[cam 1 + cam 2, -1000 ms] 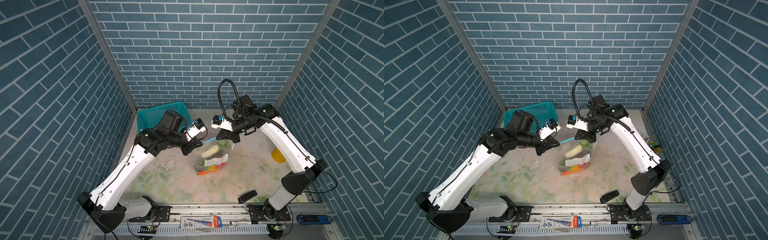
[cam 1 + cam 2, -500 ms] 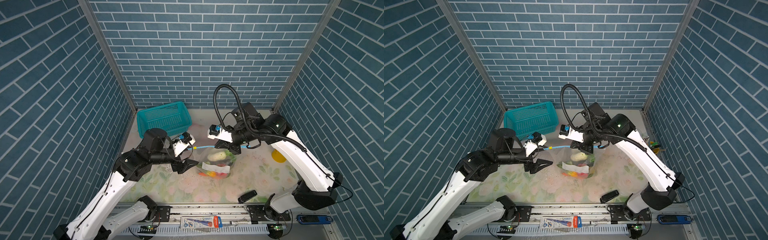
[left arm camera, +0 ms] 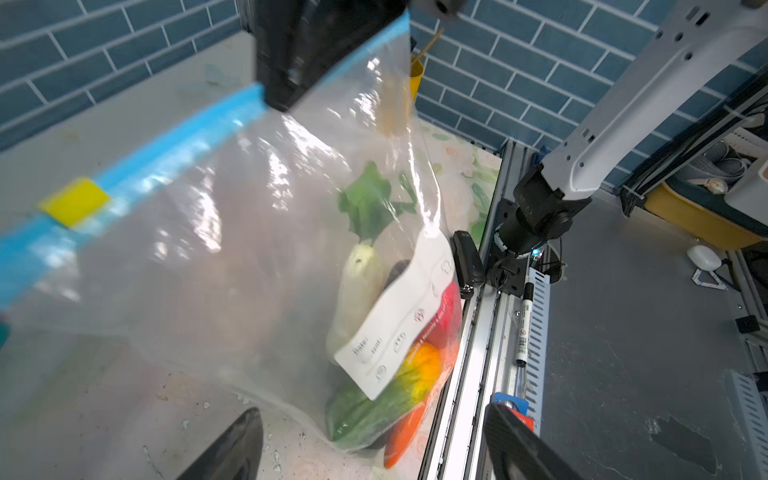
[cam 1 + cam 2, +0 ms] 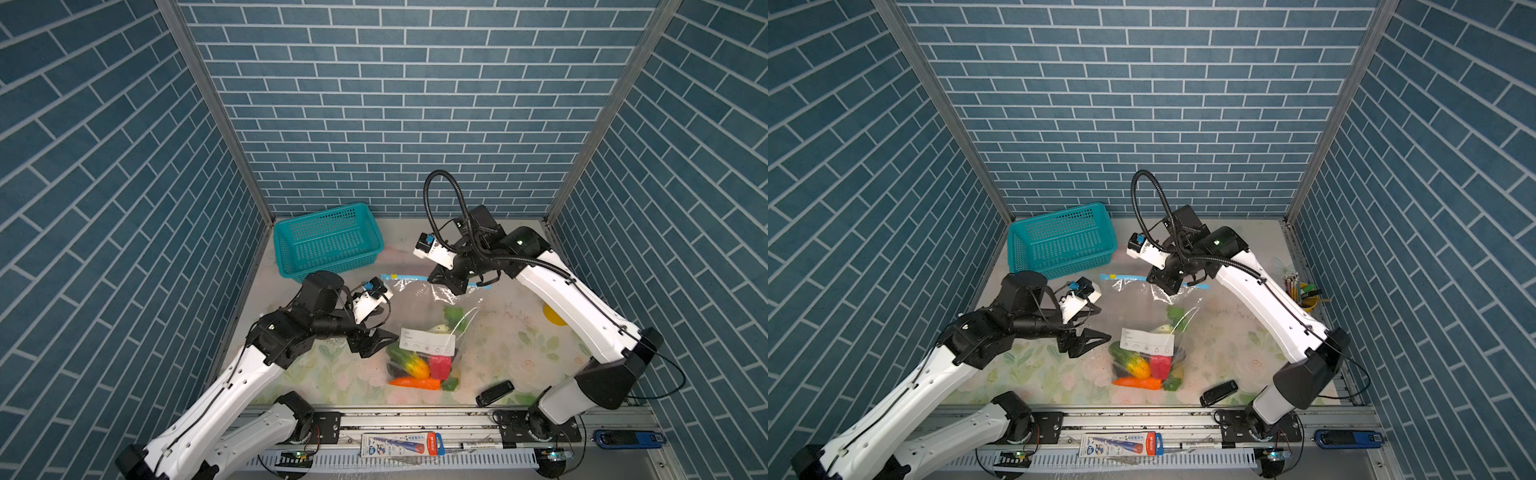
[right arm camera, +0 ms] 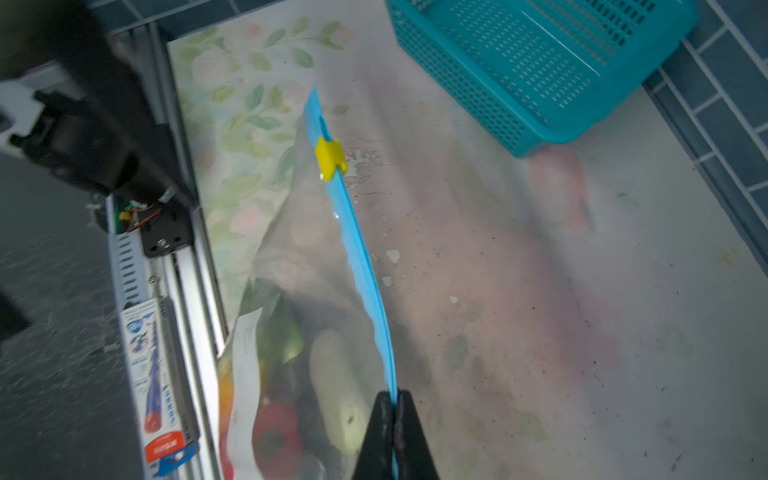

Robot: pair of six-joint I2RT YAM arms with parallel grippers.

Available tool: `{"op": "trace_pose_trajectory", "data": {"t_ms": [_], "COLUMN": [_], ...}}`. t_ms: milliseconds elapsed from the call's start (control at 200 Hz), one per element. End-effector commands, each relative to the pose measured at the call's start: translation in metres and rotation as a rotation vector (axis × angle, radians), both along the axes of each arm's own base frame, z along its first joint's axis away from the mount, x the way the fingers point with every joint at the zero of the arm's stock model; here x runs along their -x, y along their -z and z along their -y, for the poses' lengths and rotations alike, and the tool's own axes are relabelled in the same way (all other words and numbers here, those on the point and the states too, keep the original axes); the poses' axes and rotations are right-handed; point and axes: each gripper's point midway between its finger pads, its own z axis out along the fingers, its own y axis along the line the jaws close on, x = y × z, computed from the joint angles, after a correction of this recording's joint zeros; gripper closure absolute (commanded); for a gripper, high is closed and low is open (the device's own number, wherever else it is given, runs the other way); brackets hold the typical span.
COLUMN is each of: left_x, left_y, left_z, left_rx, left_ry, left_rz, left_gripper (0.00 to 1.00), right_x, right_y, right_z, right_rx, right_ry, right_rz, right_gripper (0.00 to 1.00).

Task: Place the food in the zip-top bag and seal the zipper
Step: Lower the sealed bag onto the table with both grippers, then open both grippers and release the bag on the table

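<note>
Right wrist view: the right gripper is clenched on the zipper. The light blue strip runs away from its tips to a yellow slider near the strip's far end. Both top views show that grip lifting the mouth of the zip-top bag above the counter, with the clear film hanging down toward the front rail. The food sits bunched in the bag's lower end behind a white label. It includes an orange carrot, a red piece, a yellow-and-green one and a pale vegetable with green leaves. The left gripper hangs released, jaws wide apart, just beside the bag's label side and holding nothing. A teal basket stands at the back left corner of the counter.
</note>
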Motion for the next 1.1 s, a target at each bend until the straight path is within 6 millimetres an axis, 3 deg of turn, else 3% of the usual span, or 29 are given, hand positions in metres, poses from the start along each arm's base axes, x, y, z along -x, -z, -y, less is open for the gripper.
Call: {"op": "trace_pose_trajectory", "data": {"t_ms": [0, 160, 305, 320, 505, 545, 640, 775, 955, 1090], "left_x": [-0.008, -0.028, -0.041, -0.043, -0.063, -0.069, -0.085, -0.113, -0.110, -0.105], "left_y": [0.004, 0.038, 0.057, 0.059, 0.097, 0.105, 0.125, 0.151, 0.177, 0.162], "left_z": [0.031, 0.066, 0.097, 0.099, 0.127, 0.131, 0.132, 0.125, 0.106, 0.084], "left_rx": [0.048, 0.038, 0.046, 0.045, 0.008, -0.006, -0.033, -0.036, -0.134, -0.104], "left_ry": [0.049, 0.098, 0.136, 0.139, 0.150, 0.144, 0.109, 0.025, -0.018, -0.088], "left_rz": [0.028, -0.057, -0.113, -0.120, -0.192, -0.201, -0.238, -0.297, -0.335, -0.324], "left_gripper": [0.15, 0.16, 0.18, 0.18, 0.25, 0.26, 0.30, 0.38, 0.37, 0.35], "right_x": [-0.046, -0.113, -0.167, -0.174, -0.221, -0.227, -0.240, -0.253, -0.251, -0.239], "right_y": [0.027, 0.067, 0.101, 0.115, 0.157, 0.166, 0.179, 0.163, 0.109, 0.072], "right_z": [-0.009, 0.006, 0.022, 0.023, 0.033, 0.034, 0.038, 0.043, 0.045, 0.052], "right_rx": [-0.062, -0.120, -0.170, -0.171, -0.256, -0.264, -0.274, -0.304, -0.328, -0.322], "right_ry": [-0.045, -0.018, -0.016, -0.012, 0.007, 0.010, 0.023, 0.042, 0.042, 0.072], "right_rz": [-0.033, -0.121, -0.112, -0.127, -0.146, -0.146, -0.127, -0.085, 0.001, 0.044], "right_gripper": [1.00, 1.00, 1.00, 1.00, 0.99, 0.96, 0.72, 0.56, 0.49, 0.47]}}
